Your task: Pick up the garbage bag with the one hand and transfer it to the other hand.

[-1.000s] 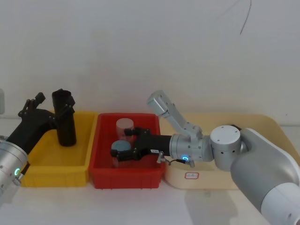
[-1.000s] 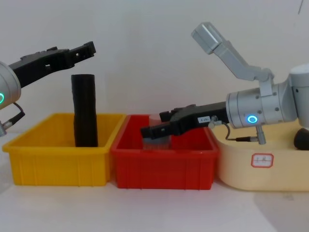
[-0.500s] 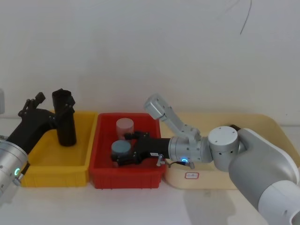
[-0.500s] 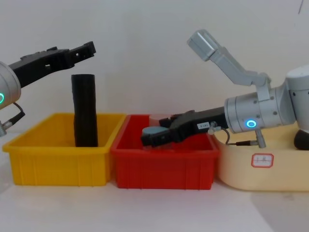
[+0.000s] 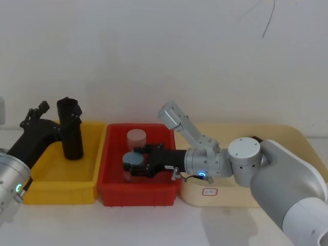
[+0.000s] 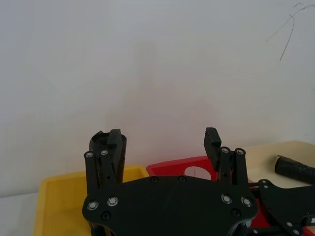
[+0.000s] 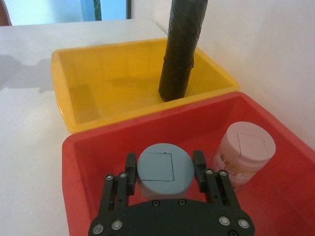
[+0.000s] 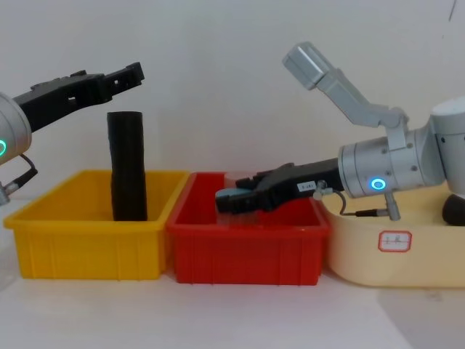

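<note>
- Since the earlier pictures, the right hand (image 5: 134,165) has begun to close inside the red plastic bin (image 5: 137,192); the grey-blue lid of the jar (image 7: 165,167) between its fingers has not risen. The left hand (image 8: 123,76) has not shifted.
- The right hand, a long black two-finger gripper on the blue-ringed silver arm, is closing on that blue-lidded jar, one finger on each side of the lid in the right wrist view.
- The left hand, black and two-fingered on the green-ringed arm, hovers with fingers spread wide at the top of the matte black cylindrical garbage bag roll (image 8: 128,166), grasping nothing. In the left wrist view the roll's top (image 6: 101,147) sits just behind one finger, not between the two.
- The roll stands upright in the far part of the yellow plastic bin (image 5: 61,184) on the left, probably so its top offers an easy grip from above.
- The red bin, middle, also holds a pink-lidded jar (image 7: 245,150) just beside the blue-lidded one.
- The cream tray (image 8: 396,254) on the right holds a second black roll (image 6: 295,168), lying down.
- All three containers sit side by side on the white table (image 5: 154,225).
</note>
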You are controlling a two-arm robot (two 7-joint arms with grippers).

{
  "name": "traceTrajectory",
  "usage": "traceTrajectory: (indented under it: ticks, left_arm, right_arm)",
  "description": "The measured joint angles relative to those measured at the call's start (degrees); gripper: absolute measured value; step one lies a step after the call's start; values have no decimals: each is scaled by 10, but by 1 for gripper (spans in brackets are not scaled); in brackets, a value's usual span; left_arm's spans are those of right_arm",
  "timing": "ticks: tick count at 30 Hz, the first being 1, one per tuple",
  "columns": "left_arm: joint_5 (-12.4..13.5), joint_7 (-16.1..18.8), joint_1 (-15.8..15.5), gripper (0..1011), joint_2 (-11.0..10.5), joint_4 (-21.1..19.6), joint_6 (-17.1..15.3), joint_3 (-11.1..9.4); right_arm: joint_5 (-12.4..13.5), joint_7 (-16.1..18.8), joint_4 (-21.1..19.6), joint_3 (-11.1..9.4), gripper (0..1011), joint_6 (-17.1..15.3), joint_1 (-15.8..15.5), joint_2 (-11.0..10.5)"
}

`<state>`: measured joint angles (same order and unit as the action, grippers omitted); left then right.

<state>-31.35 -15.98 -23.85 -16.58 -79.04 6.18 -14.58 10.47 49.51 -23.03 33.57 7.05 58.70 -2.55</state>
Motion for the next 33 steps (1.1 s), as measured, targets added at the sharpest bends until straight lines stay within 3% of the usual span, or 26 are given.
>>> traceTrajectory:
  ticks: [10, 18, 25, 33]
  left_arm:
    - [0, 0, 0, 1001, 0, 0, 0, 0]
    - [0, 0, 0, 1001, 0, 0, 0, 0]
    - [0, 0, 0, 1001, 0, 0, 0, 0]
    - [0, 0, 0, 1001, 0, 0, 0, 0]
  right_arm:
    - [4, -8, -35, -12, 665, -7, -11, -9]
    - [17, -23, -102, -28, 664, -19, -27, -28]
    - [27, -45, -177, -48, 665, -29, -44, -55]
    - [26, -84, -265, -68, 664, -48, -69, -100]
